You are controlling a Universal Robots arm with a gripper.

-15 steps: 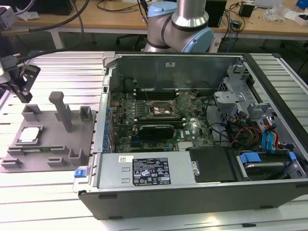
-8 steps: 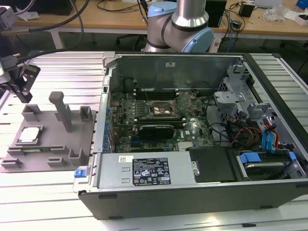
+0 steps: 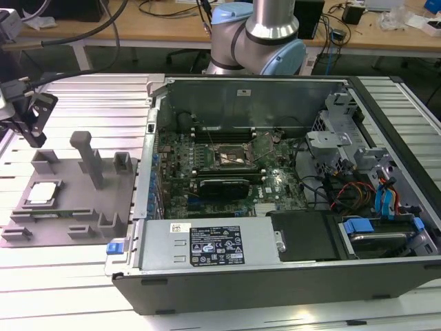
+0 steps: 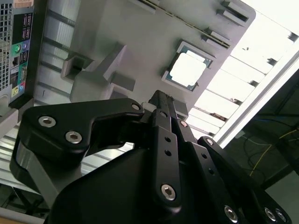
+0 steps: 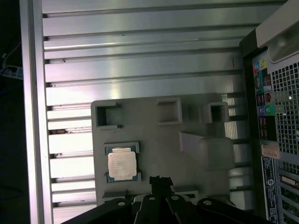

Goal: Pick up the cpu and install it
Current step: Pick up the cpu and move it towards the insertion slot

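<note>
Exterior view: high, angled down over case point(image 3: 275, 284), fixture plate point(image 3: 77, 201). Both wrist views: above same plate.

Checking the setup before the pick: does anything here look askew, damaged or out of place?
Nothing stands out. The cpu lies flat and square in its recess on the grey fixture plate. The pincer hangs above the plate, apart from the cpu. The computer case stands open beside the plate.
</note>
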